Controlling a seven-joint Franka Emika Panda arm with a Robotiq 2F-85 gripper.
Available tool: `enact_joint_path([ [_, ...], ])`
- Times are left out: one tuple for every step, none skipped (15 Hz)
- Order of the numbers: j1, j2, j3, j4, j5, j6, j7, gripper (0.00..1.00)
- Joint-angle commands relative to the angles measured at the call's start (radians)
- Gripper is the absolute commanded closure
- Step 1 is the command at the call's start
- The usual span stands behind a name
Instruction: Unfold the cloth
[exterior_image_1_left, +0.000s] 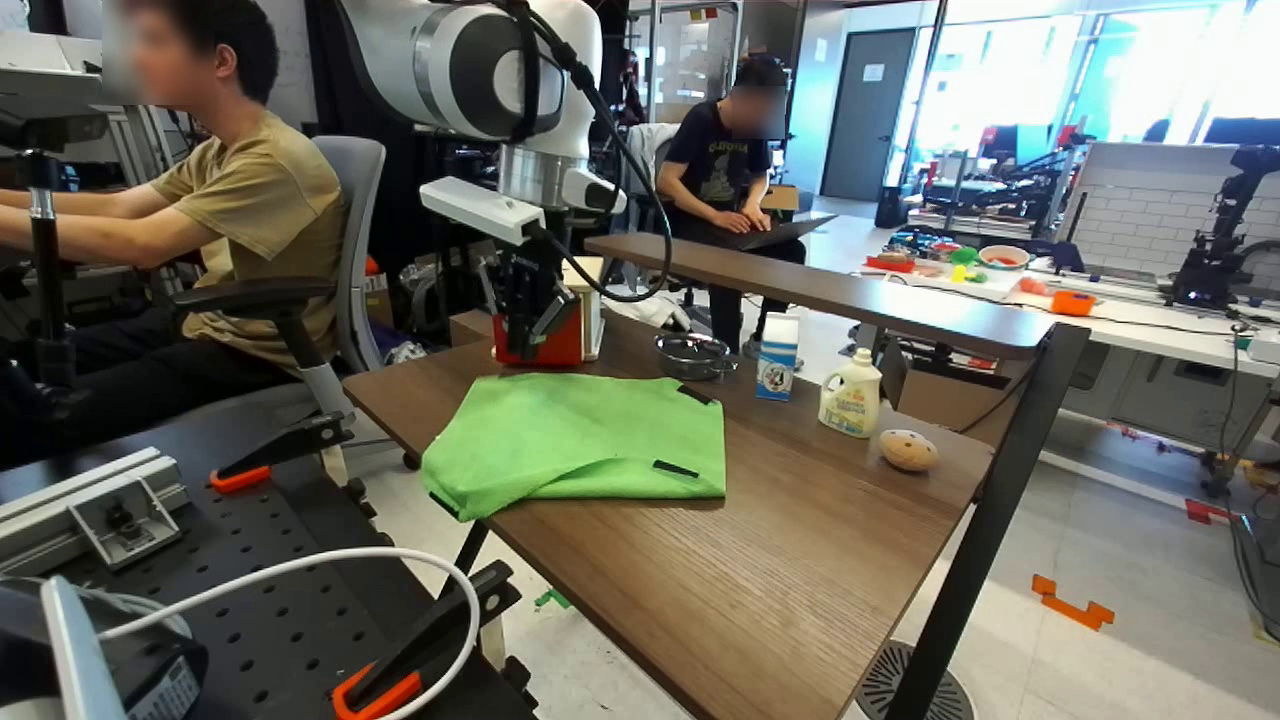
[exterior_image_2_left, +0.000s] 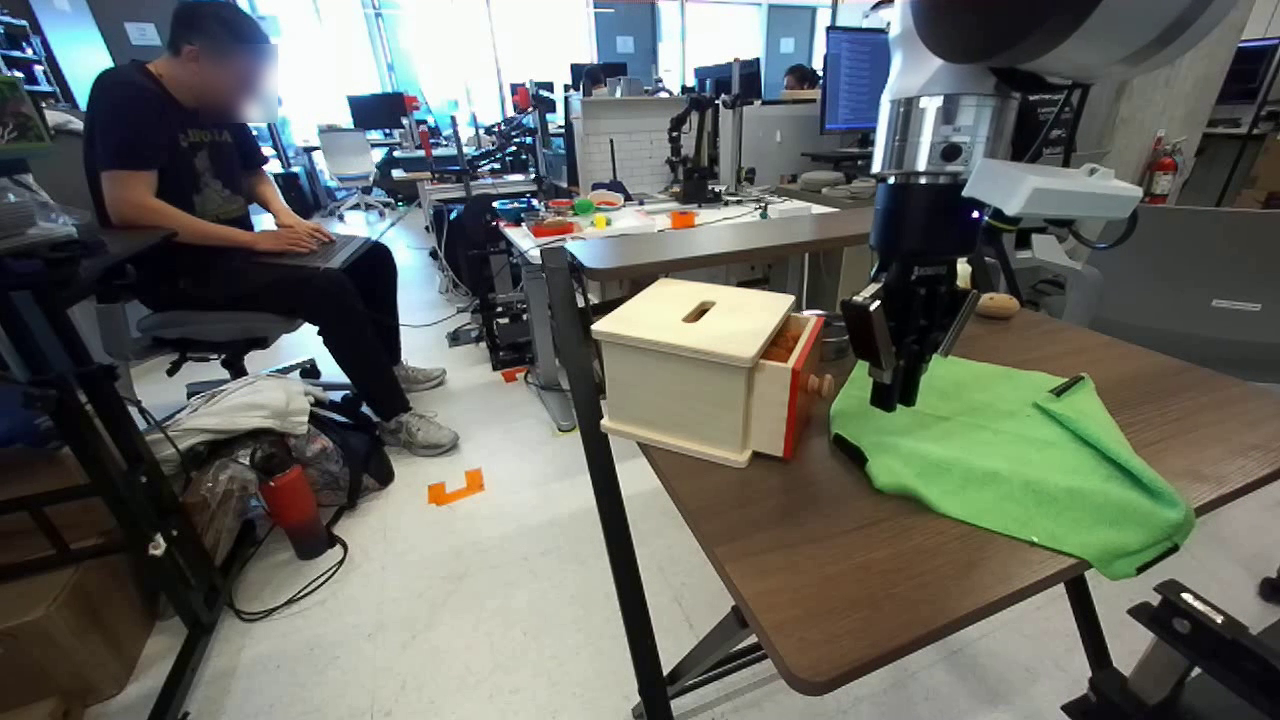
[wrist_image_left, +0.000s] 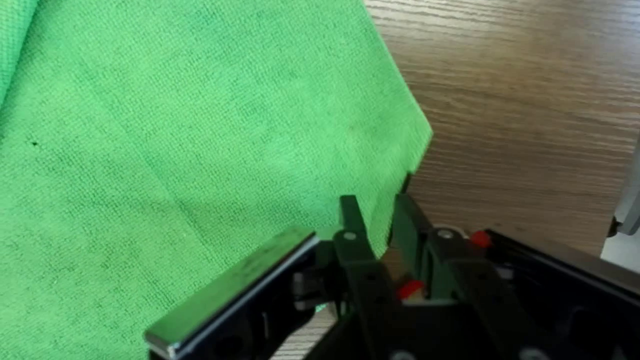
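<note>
A green cloth (exterior_image_1_left: 580, 420) with black tabs at its corners lies on the brown table (exterior_image_1_left: 760, 560), partly folded over itself along one side. One corner hangs over the table edge; the cloth also shows in an exterior view (exterior_image_2_left: 1000, 470). In the wrist view, the cloth (wrist_image_left: 215, 125) fills the left side, with one fold at the upper left. My gripper (wrist_image_left: 376, 196) points down over the cloth's edge beside a black tab. Its fingers are a small gap apart with nothing held between them. The gripper also shows in both exterior views (exterior_image_1_left: 527, 343) (exterior_image_2_left: 896, 393), low above the cloth's edge.
A wooden box (exterior_image_2_left: 680, 370) with a partly open red-fronted drawer (exterior_image_2_left: 800, 390) stands close beside the gripper. A metal bowl (exterior_image_1_left: 693, 358), milk carton (exterior_image_1_left: 777, 358), detergent bottle (exterior_image_1_left: 850, 397) and potato-like object (exterior_image_1_left: 908, 450) stand along the far side, below a raised shelf (exterior_image_1_left: 830, 285).
</note>
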Motion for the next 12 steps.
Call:
enact_joint_path([
  [-0.022, -0.021, 0.008, -0.006, 0.041, 0.016, -0.002, 0.44],
  [-0.032, -0.027, 0.009, -0.008, 0.051, 0.013, -0.008, 0.38],
  [-0.038, -0.035, 0.008, -0.010, 0.058, 0.005, -0.007, 0.29],
  [-0.044, -0.043, 0.005, -0.013, 0.063, -0.004, -0.003, 0.23],
  [-0.049, -0.060, -0.003, -0.021, 0.068, -0.029, 0.010, 0.14],
  [-0.066, -0.080, 0.003, -0.032, 0.079, -0.054, -0.010, 0.08],
  [-0.076, -0.101, -0.001, -0.047, 0.085, -0.067, -0.011, 0.00],
  [-0.080, -0.127, -0.011, -0.058, 0.079, -0.102, -0.007, 0.00],
  [-0.074, -0.161, -0.033, -0.077, 0.056, -0.121, 0.020, 0.00],
  [-0.067, -0.197, -0.057, -0.092, 0.035, -0.157, 0.051, 0.00],
  [-0.068, -0.238, -0.074, -0.104, 0.024, -0.220, 0.068, 0.00],
  [-0.065, -0.274, -0.092, -0.113, 0.005, -0.273, 0.090, 0.00],
])
